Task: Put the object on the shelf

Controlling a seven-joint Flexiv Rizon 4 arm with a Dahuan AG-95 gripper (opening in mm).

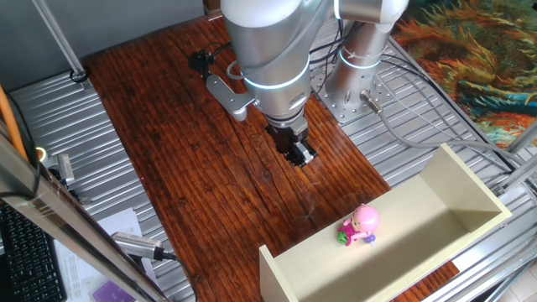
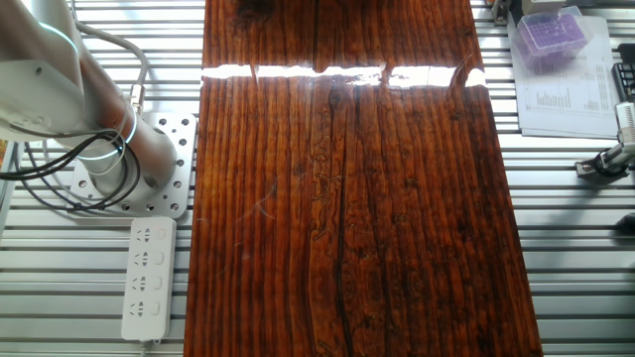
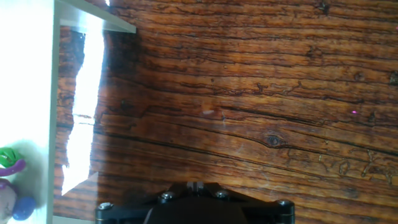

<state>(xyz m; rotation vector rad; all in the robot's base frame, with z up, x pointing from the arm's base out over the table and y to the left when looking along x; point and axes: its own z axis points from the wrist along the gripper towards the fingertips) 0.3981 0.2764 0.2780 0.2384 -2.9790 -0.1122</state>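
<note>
Arm bent over worktop [image 1: 210, 176] mid-frame, tool [image 1: 299, 154] pointing down, empty; can't tell finger gap. Object [image 1: 359, 225] lies on shelf [image 1: 436, 210] at lower right, apart from tool.

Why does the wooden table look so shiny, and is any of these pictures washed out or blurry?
The other fixed view has a bright glare band across the dark red-brown wooden tabletop; in the hand view the cream panel shelf is overexposed nearly white, and the small pink doll-like toy at the edge looks soft; one fixed view is evenly lit and sharp.
</note>
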